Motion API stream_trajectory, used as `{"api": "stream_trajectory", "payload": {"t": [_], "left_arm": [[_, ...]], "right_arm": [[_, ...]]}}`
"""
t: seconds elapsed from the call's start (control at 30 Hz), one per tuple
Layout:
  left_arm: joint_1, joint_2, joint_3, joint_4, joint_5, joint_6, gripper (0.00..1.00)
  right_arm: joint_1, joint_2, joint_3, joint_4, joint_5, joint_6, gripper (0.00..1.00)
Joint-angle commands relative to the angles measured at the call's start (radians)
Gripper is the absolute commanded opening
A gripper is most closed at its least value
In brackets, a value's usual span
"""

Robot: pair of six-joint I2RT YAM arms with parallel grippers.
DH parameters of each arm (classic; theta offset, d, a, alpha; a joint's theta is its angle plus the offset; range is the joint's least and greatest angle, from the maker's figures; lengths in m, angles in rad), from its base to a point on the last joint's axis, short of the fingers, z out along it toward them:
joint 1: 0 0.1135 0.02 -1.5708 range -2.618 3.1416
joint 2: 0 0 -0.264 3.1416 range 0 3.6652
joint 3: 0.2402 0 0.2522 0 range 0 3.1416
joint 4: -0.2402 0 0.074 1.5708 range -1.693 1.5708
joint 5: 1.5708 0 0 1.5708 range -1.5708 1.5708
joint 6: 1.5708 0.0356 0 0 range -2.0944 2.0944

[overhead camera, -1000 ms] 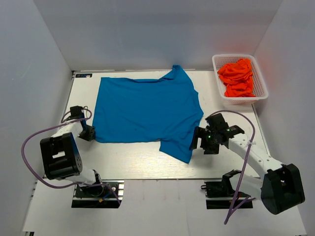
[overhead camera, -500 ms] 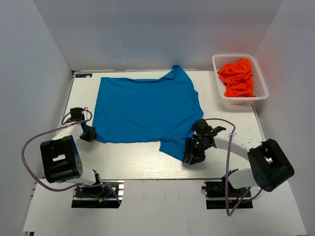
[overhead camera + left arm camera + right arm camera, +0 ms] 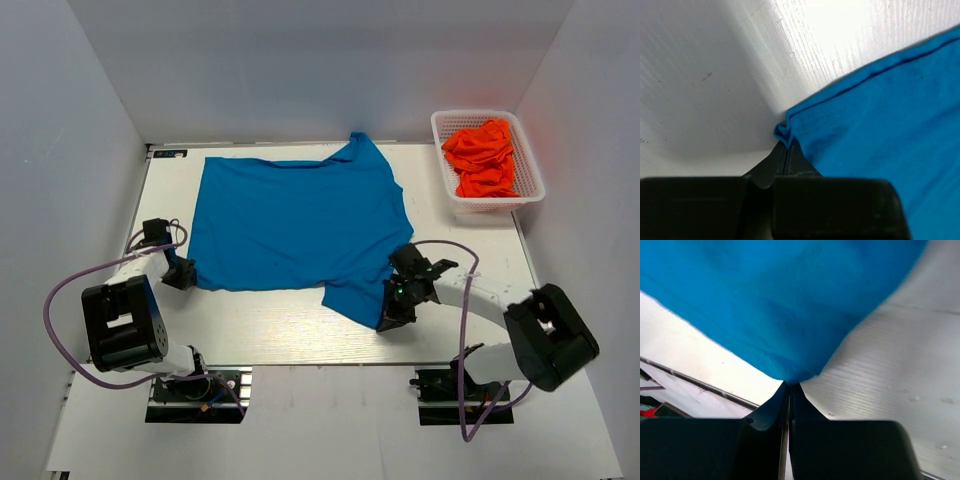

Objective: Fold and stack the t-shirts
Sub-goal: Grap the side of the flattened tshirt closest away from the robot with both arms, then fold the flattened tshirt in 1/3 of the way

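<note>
the blue t-shirt [image 3: 300,225] lies spread flat on the table [image 3: 280,325]. the left gripper [image 3: 185,277] is pinched tight on its near left hem corner, the right gripper [image 3: 386,320] clamped on the near sleeve tip. orange-red t-shirts [image 3: 482,157] sit heaped in the white basket [image 3: 490,203].

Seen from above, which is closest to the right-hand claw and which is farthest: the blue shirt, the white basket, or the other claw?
1. Blue shirt: its near sleeve corner is pinched in the right gripper, so they touch.
2. White basket: far right corner, holding orange shirts.
3. Left gripper: across the table, near left, on the shirt's other corner.
</note>
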Motion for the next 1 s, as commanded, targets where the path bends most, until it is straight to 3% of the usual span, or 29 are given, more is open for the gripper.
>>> {"api": "stream_trajectory", "payload": {"t": [0.0, 0.23, 0.43, 0.57, 0.6, 0.77, 0.97], "left_arm": [[0.001, -0.012, -0.007, -0.069, 0.01, 0.002, 0.0], [-0.01, -0.126, -0.051, -0.219, 0.011, 0.002, 0.0], [-0.01, -0.244, -0.102, -0.313, -0.009, 0.011, 0.0], [0.001, -0.253, -0.041, -0.282, 0.02, 0.011, 0.0], [-0.008, -0.226, 0.008, -0.267, 0.045, 0.011, 0.0], [-0.017, -0.111, 0.165, -0.267, 0.066, 0.011, 0.0], [0.001, 0.059, 0.367, -0.292, 0.076, 0.011, 0.0]], "right_arm": [[0.006, -0.132, -0.02, -0.031, 0.03, -0.013, 0.0], [0.039, -0.435, -0.097, -0.207, -0.053, 0.049, 0.0], [0.056, -0.509, -0.085, -0.303, -0.064, 0.076, 0.0], [0.049, -0.445, 0.061, -0.295, 0.053, 0.023, 0.0], [0.043, -0.406, 0.166, -0.257, 0.079, 0.023, 0.0], [-0.005, -0.183, 0.381, -0.217, 0.246, 0.02, 0.0], [-0.128, 0.025, 0.603, -0.195, 0.257, -0.063, 0.0]]}}
